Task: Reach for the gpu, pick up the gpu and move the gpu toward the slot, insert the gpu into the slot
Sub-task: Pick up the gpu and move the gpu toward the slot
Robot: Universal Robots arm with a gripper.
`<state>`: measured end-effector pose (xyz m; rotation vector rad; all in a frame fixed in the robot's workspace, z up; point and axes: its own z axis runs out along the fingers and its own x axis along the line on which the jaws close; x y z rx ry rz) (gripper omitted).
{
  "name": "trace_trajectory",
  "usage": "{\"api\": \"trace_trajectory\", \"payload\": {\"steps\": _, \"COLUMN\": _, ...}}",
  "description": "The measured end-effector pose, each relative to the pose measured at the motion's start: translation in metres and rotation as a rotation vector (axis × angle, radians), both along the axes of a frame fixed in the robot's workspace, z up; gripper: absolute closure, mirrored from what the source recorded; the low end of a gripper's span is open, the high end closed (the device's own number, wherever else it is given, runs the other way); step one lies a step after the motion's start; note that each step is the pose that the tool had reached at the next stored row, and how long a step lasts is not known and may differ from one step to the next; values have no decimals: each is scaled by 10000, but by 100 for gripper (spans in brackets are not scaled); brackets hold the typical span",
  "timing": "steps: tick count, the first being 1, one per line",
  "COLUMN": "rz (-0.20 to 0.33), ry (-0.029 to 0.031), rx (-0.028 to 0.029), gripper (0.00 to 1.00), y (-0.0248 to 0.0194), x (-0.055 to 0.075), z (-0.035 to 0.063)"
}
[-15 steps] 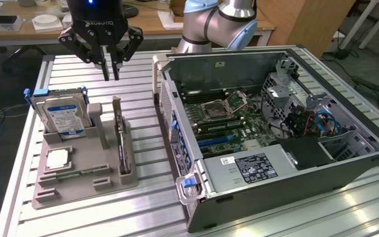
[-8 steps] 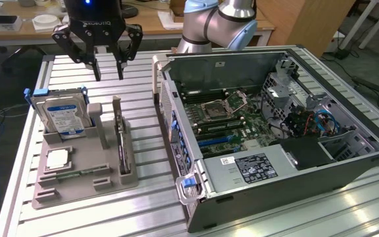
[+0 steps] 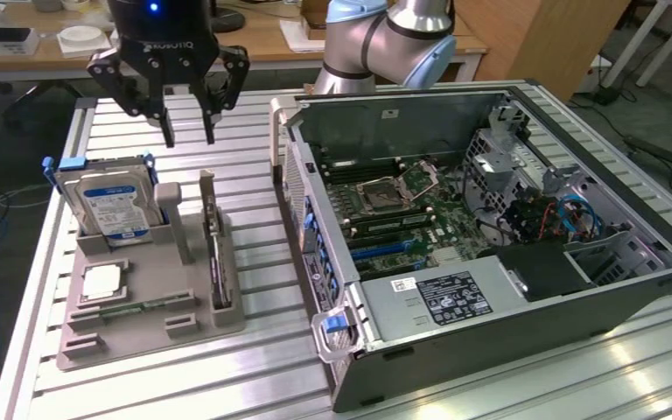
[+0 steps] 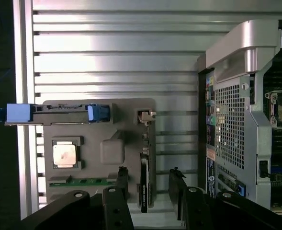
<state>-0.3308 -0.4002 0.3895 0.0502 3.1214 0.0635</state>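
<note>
The fingers (image 3: 206, 114) stand part open and empty, hanging above the gpu (image 3: 214, 254), which stands on edge directly below them in the grey holder (image 3: 137, 328) on the tabletop (image 3: 255, 175). Farther off, the slot (image 3: 385, 251) lies inside the open computer case (image 3: 523, 332).

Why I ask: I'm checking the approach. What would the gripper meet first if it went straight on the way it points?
Probably the graphics card, standing on edge in the grey holder: the wrist view shows it between the open fingers of the gripper. Height above it is unclear.
</note>
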Motion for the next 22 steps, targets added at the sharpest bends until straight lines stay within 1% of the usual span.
{"api": "trace_trajectory", "payload": {"steps": 3, "rz": 2, "ry": -2, "rx": -42, "gripper": 53, "y": -34, "x": -2, "z": -3}}
{"api": "trace_trajectory", "payload": {"steps": 5, "rz": 1, "ry": -1, "rx": -64, "gripper": 53, "y": -73, "x": -3, "z": -5}}
{"api": "trace_trajectory", "payload": {"steps": 7, "rz": 2, "ry": -2, "rx": -80, "gripper": 53, "y": -106, "x": -3, "z": -9}}
{"api": "trace_trajectory", "payload": {"steps": 11, "rz": 1, "ry": -2, "rx": -110, "gripper": 53, "y": -157, "x": -3, "z": -20}}
{"api": "trace_trajectory", "payload": {"steps": 13, "rz": 1, "ry": -1, "rx": -119, "gripper": 53, "y": -173, "x": -3, "z": -28}}
{"api": "trace_trajectory", "payload": {"steps": 16, "rz": 1, "ry": -4, "rx": -119, "gripper": 53, "y": -197, "x": -3, "z": -48}}
{"api": "trace_trajectory", "payload": {"steps": 22, "rz": 1, "ry": -1, "rx": -121, "gripper": 53, "y": -208, "x": -3, "z": -101}}
